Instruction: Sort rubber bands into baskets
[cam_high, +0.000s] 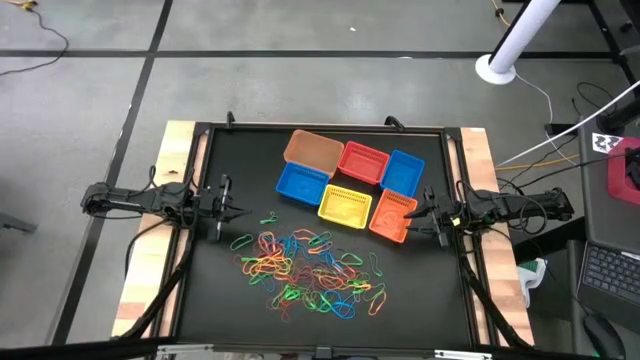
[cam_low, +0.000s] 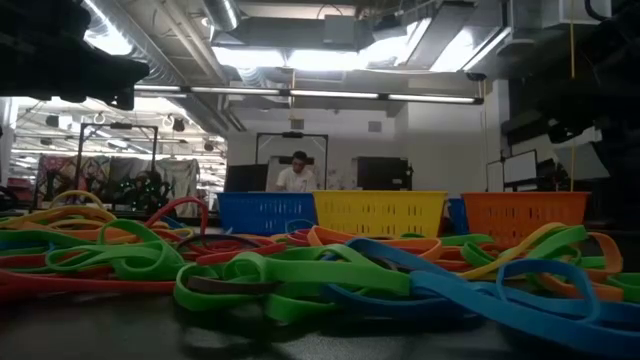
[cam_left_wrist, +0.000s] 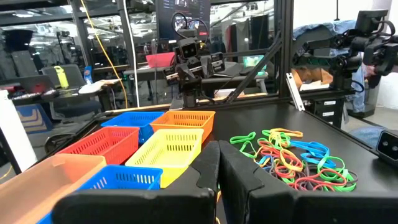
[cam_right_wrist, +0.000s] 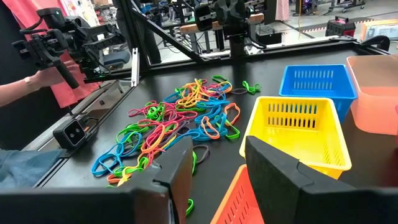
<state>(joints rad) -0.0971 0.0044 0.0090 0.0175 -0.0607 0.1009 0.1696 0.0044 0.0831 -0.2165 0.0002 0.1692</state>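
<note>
Left tool (cam_high: 232, 211): closed, empty, at counter's (cam_high: 215, 300) nine o'clock. Rubber bands (cam_high: 308, 272): tangled heap at six o'clock; light, soft, stretchy, likely snagging neighbours; best pinch one outlying strand. Baskets (cam_high: 347, 205): clustered toward twelve. Right tool (cam_high: 428, 209): open, empty, three o'clock.

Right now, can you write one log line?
left gripper: shut, empty | right gripper: open, by orange basket | rubber bands: unsorted pile on table

Six baskets (cam_high: 350, 185) cluster at the table's (cam_high: 230, 290) far centre, a heap of rubber bands (cam_high: 310, 270) spread on the mat before them, between the left gripper (cam_high: 228, 210) and right gripper (cam_high: 428, 212).
</note>
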